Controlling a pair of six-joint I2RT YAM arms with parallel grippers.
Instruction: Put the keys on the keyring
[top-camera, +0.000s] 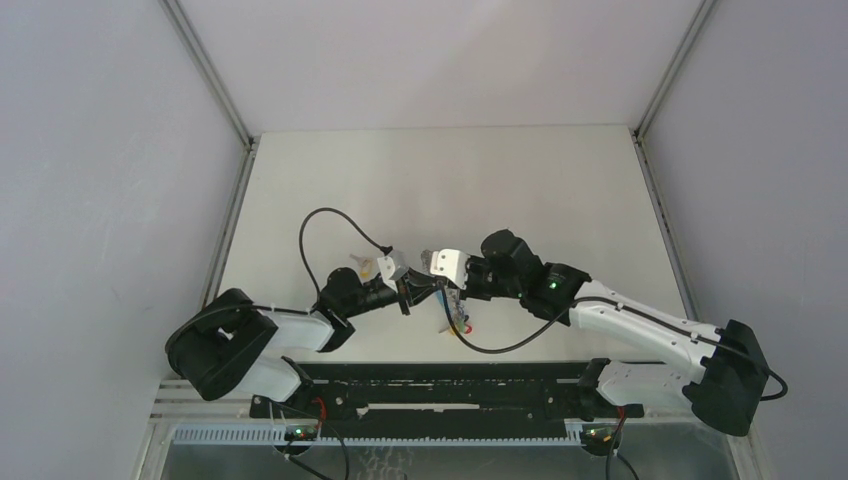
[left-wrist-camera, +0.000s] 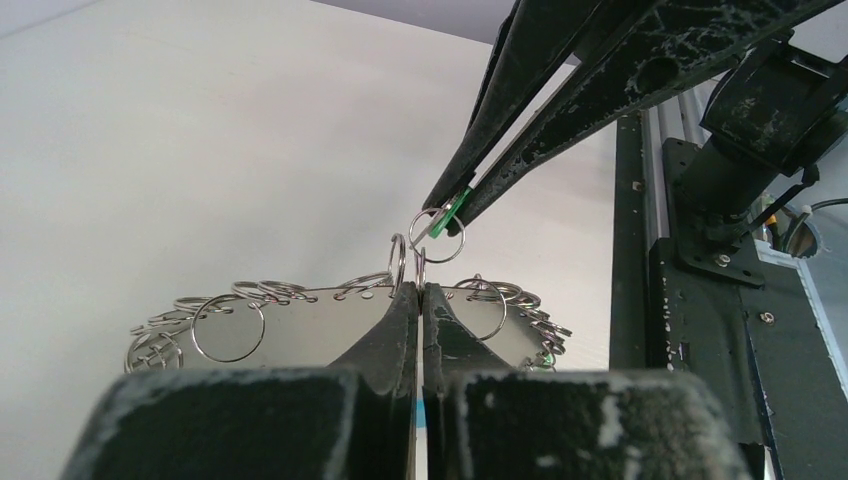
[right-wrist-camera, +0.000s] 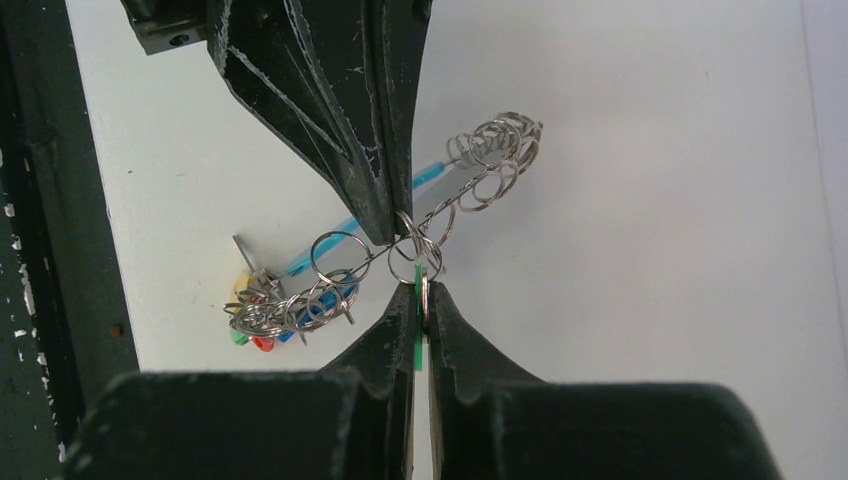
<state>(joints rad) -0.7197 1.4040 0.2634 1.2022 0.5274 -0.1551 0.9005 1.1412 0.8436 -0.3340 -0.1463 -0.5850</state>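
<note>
- Step in hand: threading another key. The right tool (right-wrist-camera: 420, 292) is pinched shut on the green-headed key (right-wrist-camera: 417, 274), whose green edge shows in the slit between its pads.
- The left tool (left-wrist-camera: 420, 292) is closed tight on one wire ring of the keyring (left-wrist-camera: 280, 292). It holds the ring on edge just ahead of its tips, with the rest of the rings fanned out to either side.
- In the left wrist view the right tool (left-wrist-camera: 452, 205) comes in from above and to the right. The key's small split ring (left-wrist-camera: 436, 222) sits just past its tips, touching or nearly touching the ring that the left tool holds.
- In the right wrist view the left tool (right-wrist-camera: 395, 232) points down, tip to tip with the right tool. The keyring's blue band (right-wrist-camera: 432, 173) passes behind it, and the coloured tags hang off to the lower left.
- Judgement: the key is not yet on. The next move calls for working the split ring's end onto the held ring and turning it round, with small, well-aligned wrist motion while the left tool holds firm.
- Pose: both arms are stretched forward and bent inward, and the tools meet above the bench (top-camera: 450, 180) with the keyring dangling below them.
- The yellow-headed key (top-camera: 366, 266) appears to lie on the bench just beyond the left tool, and is small in that view.
</note>
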